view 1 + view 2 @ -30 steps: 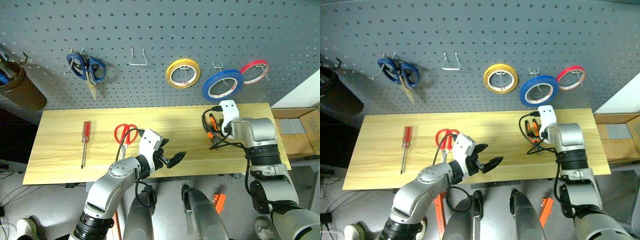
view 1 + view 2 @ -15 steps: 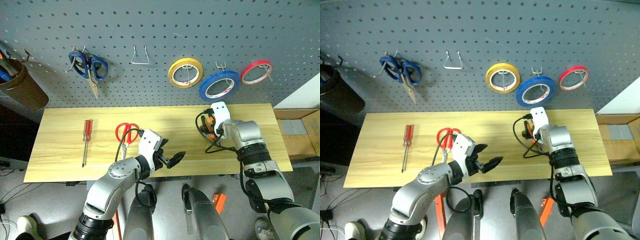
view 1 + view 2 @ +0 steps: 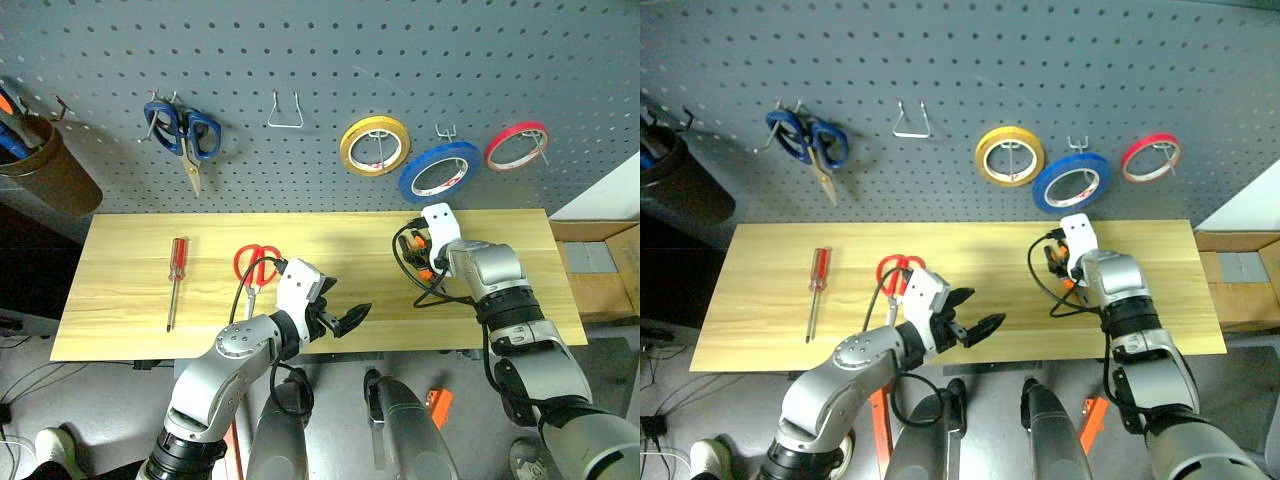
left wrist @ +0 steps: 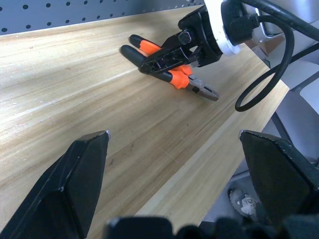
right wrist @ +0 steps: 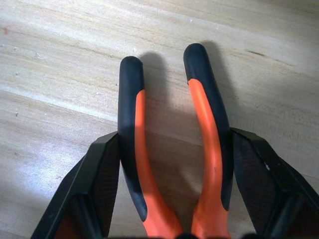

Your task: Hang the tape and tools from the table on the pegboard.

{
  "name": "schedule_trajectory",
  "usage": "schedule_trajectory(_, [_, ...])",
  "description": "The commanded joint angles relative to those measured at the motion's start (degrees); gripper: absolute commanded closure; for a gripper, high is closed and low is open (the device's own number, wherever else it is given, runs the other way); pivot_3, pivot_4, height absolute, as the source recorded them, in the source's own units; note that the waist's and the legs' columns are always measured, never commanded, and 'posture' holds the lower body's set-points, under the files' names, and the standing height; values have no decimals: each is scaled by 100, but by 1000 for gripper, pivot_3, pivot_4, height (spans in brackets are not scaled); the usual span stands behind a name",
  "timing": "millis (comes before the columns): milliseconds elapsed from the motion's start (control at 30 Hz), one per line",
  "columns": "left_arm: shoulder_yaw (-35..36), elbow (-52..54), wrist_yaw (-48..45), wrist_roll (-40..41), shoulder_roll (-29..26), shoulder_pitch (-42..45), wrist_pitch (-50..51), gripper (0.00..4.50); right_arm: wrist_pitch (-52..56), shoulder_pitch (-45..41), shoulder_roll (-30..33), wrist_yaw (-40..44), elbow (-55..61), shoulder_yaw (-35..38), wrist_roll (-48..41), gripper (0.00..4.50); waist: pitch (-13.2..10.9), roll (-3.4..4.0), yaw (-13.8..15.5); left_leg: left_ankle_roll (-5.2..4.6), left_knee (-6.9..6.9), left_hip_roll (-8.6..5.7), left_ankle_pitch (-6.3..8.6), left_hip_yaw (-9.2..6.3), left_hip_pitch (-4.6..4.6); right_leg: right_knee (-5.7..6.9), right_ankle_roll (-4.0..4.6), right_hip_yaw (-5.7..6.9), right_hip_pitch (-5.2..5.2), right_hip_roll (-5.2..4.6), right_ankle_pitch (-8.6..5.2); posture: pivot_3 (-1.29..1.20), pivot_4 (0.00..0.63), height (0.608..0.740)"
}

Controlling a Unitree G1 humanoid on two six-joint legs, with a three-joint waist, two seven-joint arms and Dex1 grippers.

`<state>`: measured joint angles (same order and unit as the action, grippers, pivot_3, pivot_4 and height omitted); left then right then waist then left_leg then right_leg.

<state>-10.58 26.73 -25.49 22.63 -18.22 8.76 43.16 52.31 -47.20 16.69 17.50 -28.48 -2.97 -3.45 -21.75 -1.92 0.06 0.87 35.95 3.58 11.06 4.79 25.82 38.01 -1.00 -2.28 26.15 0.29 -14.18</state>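
Here the right claw (image 5: pixel 169 199) brackets the pliers (image 4: pixel 169 62) lying on the counter (image 3: pixel 130 300) — pads touching both handles, squeezing for a lift toward the pegboard (image 3: pixel 320 50). The left claw (image 3: pixel 335 322) hangs wide, empty.

My stock: orange-and-black pliers (image 5: pixel 174 149), blue tape (image 3: pixel 439 171), red-handled scissors (image 3: pixel 256 264), grey perforated pegboard (image 3: pixel 320 60), pale-grained table (image 3: pixel 130 310).

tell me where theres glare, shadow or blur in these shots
Left eye view: a pale bright patch on the table, and the pegboard bows at the edges. Right wrist view: soft shadows above the pliers handle tips. Left wrist view: its own fingers are blurred dark wedges.
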Motion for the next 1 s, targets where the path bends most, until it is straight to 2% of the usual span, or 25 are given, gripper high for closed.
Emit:
schedule_trajectory(33, [63, 264, -54, 163, 27, 5, 8, 0, 426, 434, 235, 150, 693, 54, -69, 1709, 0, 0, 8, 0, -1, 0, 0, 0, 0, 0, 0, 0, 0, 0, 0, 124, 396, 740])
schedule_trajectory(200, [232, 399, -40, 450, 84, -11, 222, 0, 906, 1504, 663, 408, 2945, -11, -249, 1709, 1, 2, 84, 1, -1, -2, 1, -5, 7, -3, 0, 6, 1, -4, 0, 102, 380, 740])
schedule_trajectory(300, [316, 834, -44, 729, 4, -124, 480, 0, 1379, 2591, 469, 80, 5084, -11, -337, 1709, 6, 7, 75, 7, -1, 0, 4, -7, 11, -4, -2, 6, 3, -4, -1, 82, 357, 740])
schedule_trajectory(400, [414, 969, -25, 889, -26, -94, 608, 0, 1428, 2924, 229, -173, 5739, -28, -280, 1709, 16, 13, -19, 24, -1, 5, 6, -15, 9, -1, -7, 9, 4, 2, -4, 71, 337, 740])
schedule_trajectory(533, [759, 1137, 99, 1126, -19, 207, 705, 0, 1302, 2840, -320, -607, 6392, 125, -226, 1709, 44, 8, -44, 44, 10, 2, -10, -23, 8, 8, -7, 14, 4, 5, -2, 54, 291, 740])
schedule_trajectory(667, [1067, 1195, 329, 1183, -25, 468, 701, 0, 1250, 2403, -616, -805, 6699, 280, -286, 1709, 177, 0, -48, 40, 10, -4, -26, -34, 11, 10, -7, 21, 3, 9, 12, 59, 248, 740])
schedule_trajectory(1000, [1708, 1507, 969, 1356, -63, 829, 814, 0, 579, 1445, -1099, -779, 6798, 356, -622, 1709, 568, -36, -20, 38, 7, -4, -26, -53, 22, 5, 18, 42, -1, 12, 27, 125, 166, 740])
